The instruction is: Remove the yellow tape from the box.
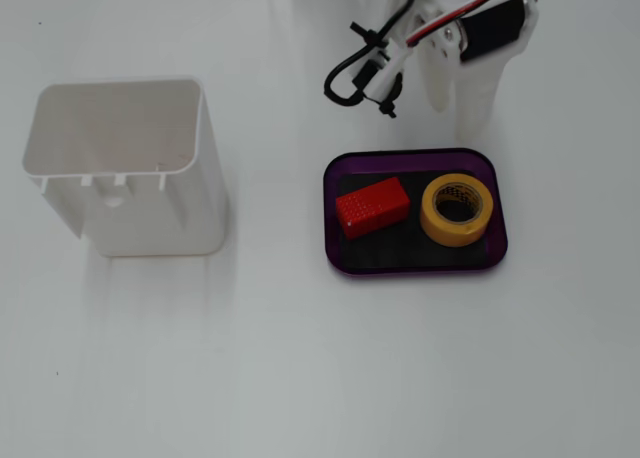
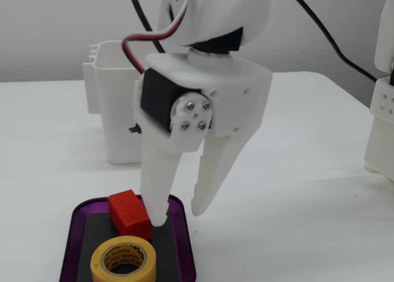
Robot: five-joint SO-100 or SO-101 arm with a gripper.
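The yellow tape (image 1: pixel 457 209) lies flat in the right half of the purple-rimmed box (image 1: pixel 414 270), with a red block (image 1: pixel 372 206) to its left. In a fixed view the tape (image 2: pixel 123 261) is at the box's (image 2: pixel 187 251) near end and the red block (image 2: pixel 129 215) behind it. My white gripper (image 2: pixel 180 214) hangs fingers-down over the box's far edge, open and empty. One fingertip (image 2: pixel 158 217) is beside the red block, the other just outside the rim. In a fixed view the gripper (image 1: pixel 458 118) is above the box's top edge.
A tall white plastic container (image 1: pixel 120 168) stands left of the box, also seen behind the gripper (image 2: pixel 114 109). Black cables (image 1: pixel 365 68) hang by the arm. A white part of the robot (image 2: pixel 383 122) stands at the right edge. The table is white.
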